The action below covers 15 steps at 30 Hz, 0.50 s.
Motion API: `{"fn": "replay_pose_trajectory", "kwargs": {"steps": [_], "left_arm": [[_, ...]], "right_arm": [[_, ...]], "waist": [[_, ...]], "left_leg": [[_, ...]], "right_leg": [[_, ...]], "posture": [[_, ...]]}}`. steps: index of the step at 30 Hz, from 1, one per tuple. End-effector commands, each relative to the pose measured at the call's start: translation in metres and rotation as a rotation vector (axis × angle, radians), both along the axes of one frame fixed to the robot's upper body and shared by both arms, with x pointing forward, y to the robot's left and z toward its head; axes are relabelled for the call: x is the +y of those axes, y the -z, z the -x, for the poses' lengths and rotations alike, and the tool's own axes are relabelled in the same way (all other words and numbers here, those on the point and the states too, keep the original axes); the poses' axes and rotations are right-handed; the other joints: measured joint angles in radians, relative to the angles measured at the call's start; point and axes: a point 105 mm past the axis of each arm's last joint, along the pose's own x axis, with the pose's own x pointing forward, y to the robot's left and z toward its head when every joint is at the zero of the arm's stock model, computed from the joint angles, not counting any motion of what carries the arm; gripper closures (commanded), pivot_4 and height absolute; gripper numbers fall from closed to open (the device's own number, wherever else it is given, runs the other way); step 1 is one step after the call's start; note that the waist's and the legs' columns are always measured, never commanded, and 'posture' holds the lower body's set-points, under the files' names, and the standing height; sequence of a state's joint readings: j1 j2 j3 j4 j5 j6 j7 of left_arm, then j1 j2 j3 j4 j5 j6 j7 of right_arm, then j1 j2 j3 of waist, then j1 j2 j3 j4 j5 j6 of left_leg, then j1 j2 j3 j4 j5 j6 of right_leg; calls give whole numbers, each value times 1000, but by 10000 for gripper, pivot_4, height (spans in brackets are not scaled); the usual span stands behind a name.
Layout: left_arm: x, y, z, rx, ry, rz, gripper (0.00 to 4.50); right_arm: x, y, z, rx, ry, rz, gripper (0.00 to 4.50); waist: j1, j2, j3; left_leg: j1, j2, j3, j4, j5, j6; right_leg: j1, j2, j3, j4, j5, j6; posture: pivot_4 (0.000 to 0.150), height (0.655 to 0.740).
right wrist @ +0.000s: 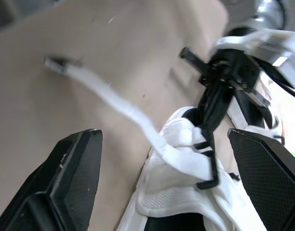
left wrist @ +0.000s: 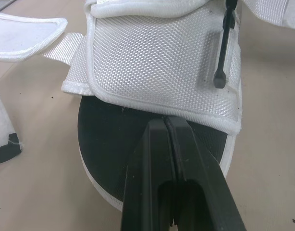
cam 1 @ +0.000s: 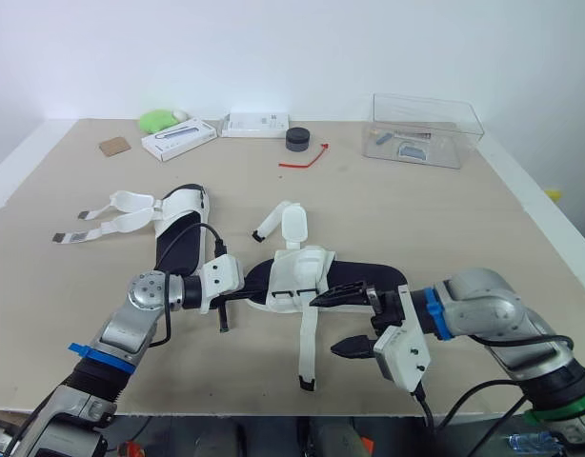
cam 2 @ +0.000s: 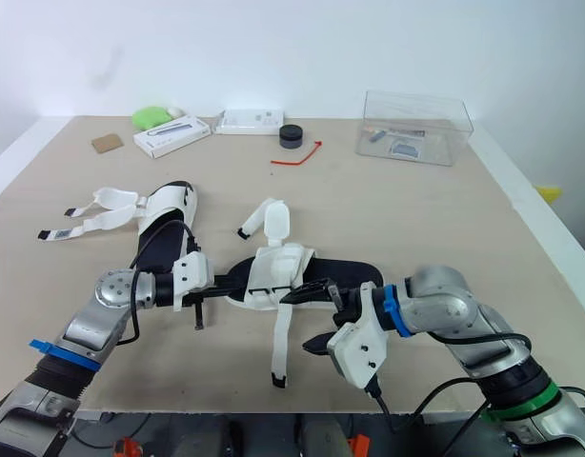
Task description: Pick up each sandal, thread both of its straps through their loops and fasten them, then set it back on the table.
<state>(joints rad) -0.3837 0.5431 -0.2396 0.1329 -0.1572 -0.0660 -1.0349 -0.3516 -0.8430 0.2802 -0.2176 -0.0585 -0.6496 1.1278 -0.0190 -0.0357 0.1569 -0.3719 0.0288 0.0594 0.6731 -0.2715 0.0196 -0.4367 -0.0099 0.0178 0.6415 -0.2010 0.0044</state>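
Note:
A sandal (cam 1: 316, 276) with a black sole and white upper lies in the middle of the table. One loose strap (cam 1: 307, 352) trails toward the front edge and a flap (cam 1: 289, 225) lies behind it. My left gripper (cam 1: 258, 292) is shut, its tips pressed onto the black insole at the toe end, just under the edge of the white upper (left wrist: 157, 57). My right gripper (cam 1: 334, 324) is open wide at the sandal's front side, close to the trailing strap (right wrist: 123, 113) without touching it. The second sandal (cam 1: 181, 228) lies to the left, its straps (cam 1: 107, 221) spread outward.
A clear plastic box (cam 1: 426, 129) stands at the back right. Along the back sit a black round item (cam 1: 298, 139), a red cord (cam 1: 305, 160), two white boxes (cam 1: 178, 139), a green object (cam 1: 159, 120) and a brown card (cam 1: 113, 147). The table's front edge (cam 1: 273, 414) is close.

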Motion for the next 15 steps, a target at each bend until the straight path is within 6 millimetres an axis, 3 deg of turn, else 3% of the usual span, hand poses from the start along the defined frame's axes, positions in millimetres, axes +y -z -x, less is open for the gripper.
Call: {"fn": "replay_pose_trajectory", "kwargs": {"steps": [1,15], "left_arm": [[11,23,0,70,-46,-75,45000],[15,24,2,80,-61,-75,45000]], "right_arm": [[5,-1,0,-83,-63,1,279],[26,0,-7,-70,-114,-9,279]], "waist": [[0,0,0],[0,0,0]], "left_leg": [[0,0,1,0,0,0],[4,1,5,-1,0,0]], "right_leg": [[0,0,1,0,0,0],[0,0,4,3,0,-2]], "posture": [[1500,7400],[1500,7400]]}}
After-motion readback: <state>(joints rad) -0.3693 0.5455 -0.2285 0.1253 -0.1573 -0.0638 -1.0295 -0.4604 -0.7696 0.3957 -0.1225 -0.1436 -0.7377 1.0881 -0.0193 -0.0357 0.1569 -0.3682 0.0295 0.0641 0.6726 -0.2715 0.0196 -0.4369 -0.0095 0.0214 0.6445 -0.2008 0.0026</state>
